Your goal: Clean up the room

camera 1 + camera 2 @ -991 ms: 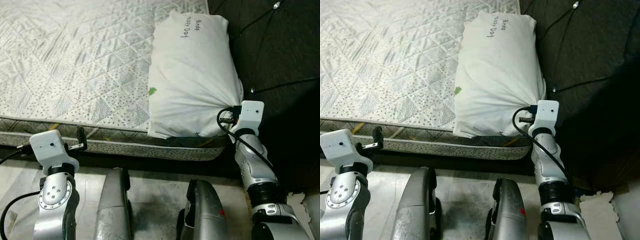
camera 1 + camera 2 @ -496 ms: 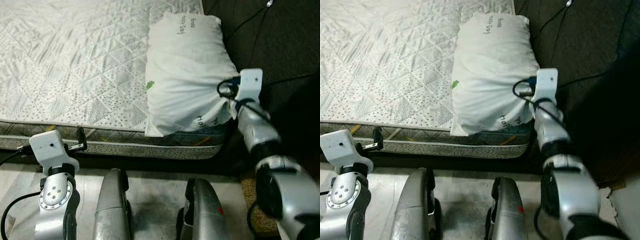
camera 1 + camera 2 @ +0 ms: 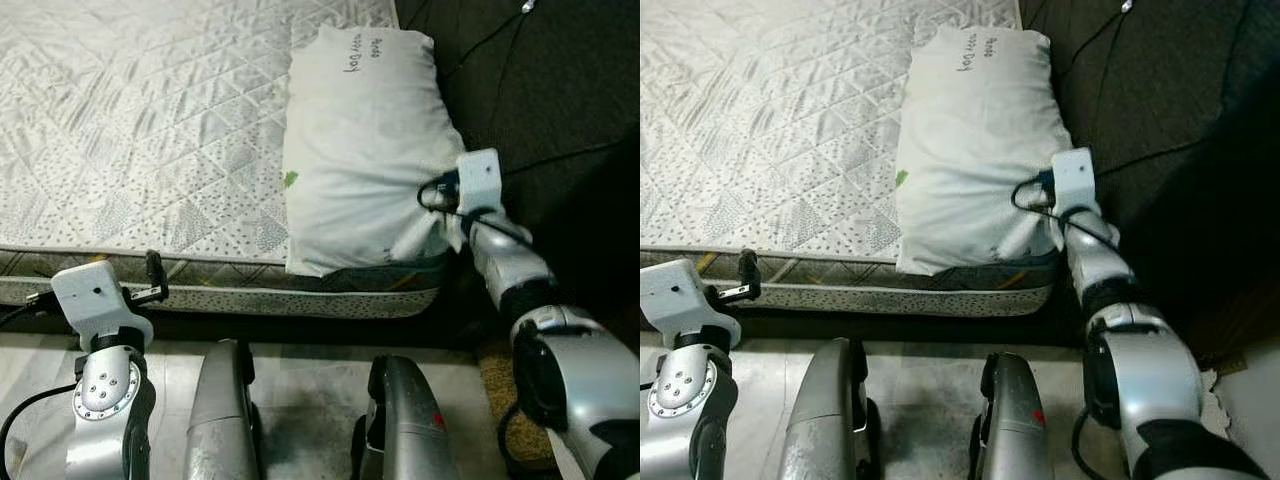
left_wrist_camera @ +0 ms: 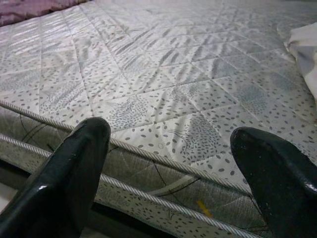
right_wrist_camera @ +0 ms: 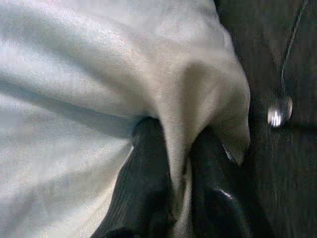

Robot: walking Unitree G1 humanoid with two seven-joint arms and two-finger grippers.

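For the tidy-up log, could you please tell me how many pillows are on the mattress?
1. The white pillow lies along the mattress edge on the robot's right, its near corner pinched in the right gripper. More could lie beyond the frame.

1. We lose the right gripper (image 5: pixel 181 171) fingertips inside a fold of the white pillow (image 3: pixel 365 150); from the head views its fingers sit hidden behind the wrist camera block.
2. We can't read the handwriting on the pillow's far end, too small.
3. The mattress (image 3: pixel 150 130) runs off the top and left edges of the head views.
4. Left gripper (image 4: pixel 173 158) fingers are cut by the wrist view's lower edge.
5. The pillow's underside stays hidden against the mattress.
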